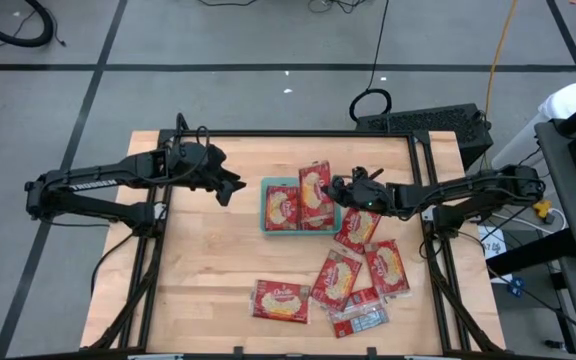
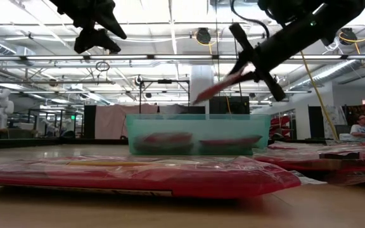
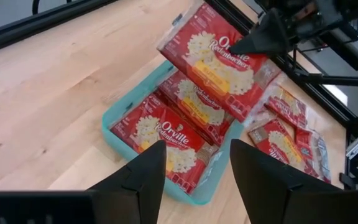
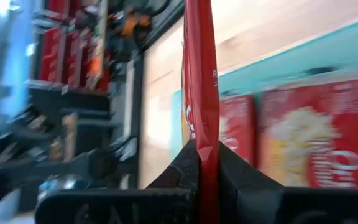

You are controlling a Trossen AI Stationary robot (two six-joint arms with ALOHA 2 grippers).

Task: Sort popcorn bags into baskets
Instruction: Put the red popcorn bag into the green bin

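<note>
Red flat plastic popcorn bag (image 1: 315, 184) pinched tight in right gripper (image 1: 335, 190), tilted over shallow teal-green plastic tray (image 1: 265, 207), long axis toward far edge; left gripper (image 1: 230, 187) parted, empty, beside tray

One camera looks straight down over the whole bench (image 1: 208, 260); another sits at bench level, facing the room. Both wrist cameras look closely at the teal tray (image 3: 120, 134), which all four views share.

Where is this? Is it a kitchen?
Probably not: it looks like a robot lab or workshop. A wooden table has robot arms mounted at its sides, cables trail on the floor, and the ceiling has bare pipes.
</note>
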